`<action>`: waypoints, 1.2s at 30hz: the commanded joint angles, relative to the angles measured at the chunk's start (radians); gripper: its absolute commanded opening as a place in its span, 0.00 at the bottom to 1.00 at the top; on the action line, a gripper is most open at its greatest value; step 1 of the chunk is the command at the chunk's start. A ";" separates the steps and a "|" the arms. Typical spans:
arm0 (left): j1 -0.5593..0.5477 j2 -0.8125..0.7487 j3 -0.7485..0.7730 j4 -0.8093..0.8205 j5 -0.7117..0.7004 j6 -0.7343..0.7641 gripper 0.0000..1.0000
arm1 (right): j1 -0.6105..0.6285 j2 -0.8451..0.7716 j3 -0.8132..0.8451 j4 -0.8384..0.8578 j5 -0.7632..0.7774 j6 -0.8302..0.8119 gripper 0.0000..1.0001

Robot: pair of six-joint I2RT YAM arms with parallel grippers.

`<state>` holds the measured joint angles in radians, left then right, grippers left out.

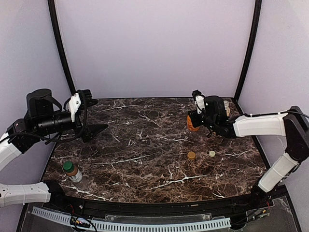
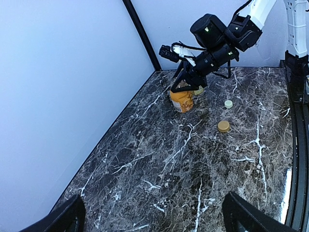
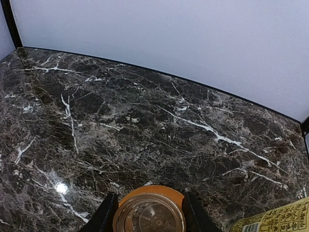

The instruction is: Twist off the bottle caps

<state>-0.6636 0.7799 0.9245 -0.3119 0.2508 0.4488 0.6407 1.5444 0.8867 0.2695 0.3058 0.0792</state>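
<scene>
Even, soft light; faint shadows; small glare spot on table [image 3: 61, 187]; slight softness.

Table top [image 1: 145, 145]: polished marble look, dark brown with white veins, glossy, smooth; lamp glint left of orange bottle [image 3: 149, 215].
Orange bottle: translucent plastic, shiny; open neck clear.
Label [image 3: 277, 220] right of orange bottle: yellow, printed, paper or film, cannot tell which.
Tan cap [image 1: 191, 155] and pale cap [image 1: 212, 153], on arm-base side of orange bottle: smooth plastic, dull sheen.
Wall [image 1: 154, 48] behind orange bottle: plain, matt, pale.
Arm shell [image 1: 258, 124] right of orange bottle: smooth white plastic.
</scene>
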 commanded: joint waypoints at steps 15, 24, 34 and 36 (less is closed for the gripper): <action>0.012 0.023 0.001 -0.010 0.027 -0.012 1.00 | -0.056 0.146 -0.071 0.119 -0.048 0.097 0.20; 0.012 0.022 -0.013 -0.069 0.027 0.034 1.00 | -0.057 0.072 -0.009 0.022 -0.080 0.057 0.71; 0.012 0.093 0.216 -0.745 -0.013 0.593 1.00 | -0.040 -0.033 0.192 -0.209 -0.160 -0.073 0.99; 0.012 0.139 0.333 -0.910 -0.046 0.649 1.00 | -0.028 -0.057 0.213 -0.231 -0.190 -0.099 0.99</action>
<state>-0.6582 0.8612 1.0843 -0.8326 0.2642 0.8719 0.5938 1.5478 1.0428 0.1146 0.1844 0.0479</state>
